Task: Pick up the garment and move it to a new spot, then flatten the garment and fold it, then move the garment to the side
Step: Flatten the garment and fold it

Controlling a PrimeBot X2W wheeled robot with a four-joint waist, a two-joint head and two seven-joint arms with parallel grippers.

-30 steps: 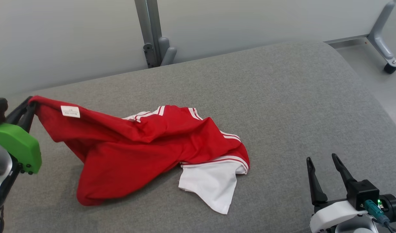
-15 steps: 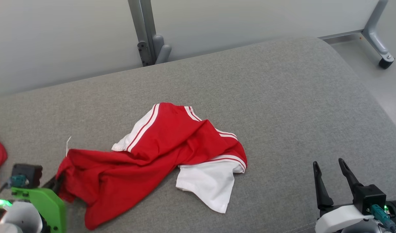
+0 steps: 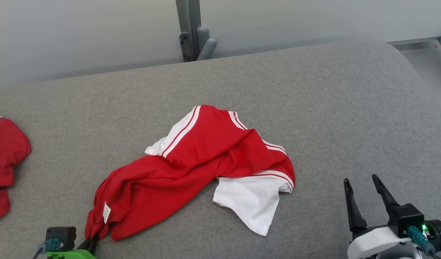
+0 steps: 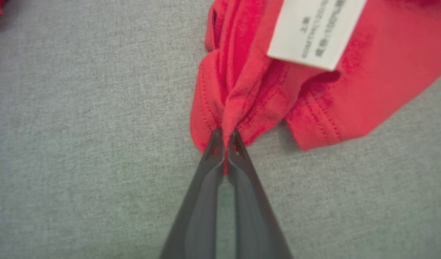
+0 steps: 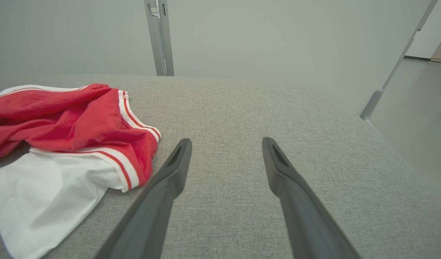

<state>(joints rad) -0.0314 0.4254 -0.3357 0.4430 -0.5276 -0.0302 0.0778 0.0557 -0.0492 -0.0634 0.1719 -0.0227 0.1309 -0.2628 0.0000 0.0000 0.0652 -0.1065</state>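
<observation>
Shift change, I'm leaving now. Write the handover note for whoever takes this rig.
Left gripper: shut on the hem of the red-and-white garment, beside its white label.
Right gripper: open, empty, above the grey cushion, right of the garment and apart from it.
Garment: crumpled mid-cushion. A second red garment lies at the far left.
Done: grasp taken. To do: flatten, fold, move aside.
</observation>
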